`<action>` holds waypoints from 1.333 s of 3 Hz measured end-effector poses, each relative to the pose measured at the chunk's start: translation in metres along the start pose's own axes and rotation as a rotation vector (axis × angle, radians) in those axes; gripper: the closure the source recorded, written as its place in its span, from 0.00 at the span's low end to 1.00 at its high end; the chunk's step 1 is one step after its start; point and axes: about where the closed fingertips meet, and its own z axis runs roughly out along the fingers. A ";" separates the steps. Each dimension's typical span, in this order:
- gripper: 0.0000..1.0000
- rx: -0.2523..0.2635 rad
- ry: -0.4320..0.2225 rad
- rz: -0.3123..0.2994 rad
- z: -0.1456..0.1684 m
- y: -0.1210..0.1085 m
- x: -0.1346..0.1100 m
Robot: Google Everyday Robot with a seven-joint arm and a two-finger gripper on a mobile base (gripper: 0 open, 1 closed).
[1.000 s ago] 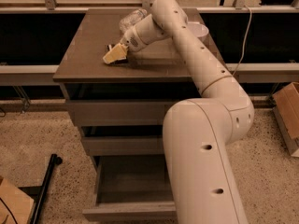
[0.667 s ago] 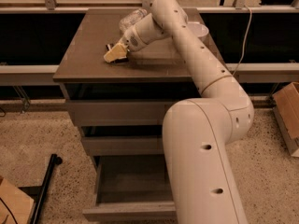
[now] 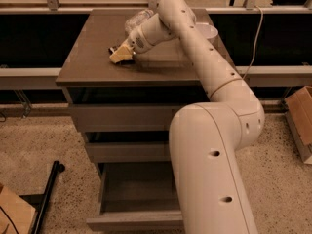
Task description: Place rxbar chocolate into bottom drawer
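My gripper (image 3: 121,55) is low over the left middle of the cabinet top (image 3: 87,57), with the white arm reaching down to it from the right. A small dark bar with a white spot, the rxbar chocolate (image 3: 113,48), lies at the gripper's tip, mostly hidden by it. I cannot tell whether the bar is held. The bottom drawer (image 3: 134,222) is pulled out at the foot of the cabinet, and the part of its inside that shows is bare. The arm's big lower link hides the drawer's right side.
A clear plastic bottle (image 3: 136,18) lies behind the wrist at the back of the top. A white bowl (image 3: 208,31) stands at the back right. The two upper drawers (image 3: 122,118) are shut. A cardboard box (image 3: 300,113) stands on the floor at right and a black pole (image 3: 48,189) lies at left.
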 end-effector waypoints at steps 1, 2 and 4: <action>1.00 0.000 0.000 0.000 0.000 0.000 0.000; 1.00 0.000 0.000 0.000 0.000 0.000 0.000; 0.97 0.000 0.000 0.000 0.000 0.000 0.000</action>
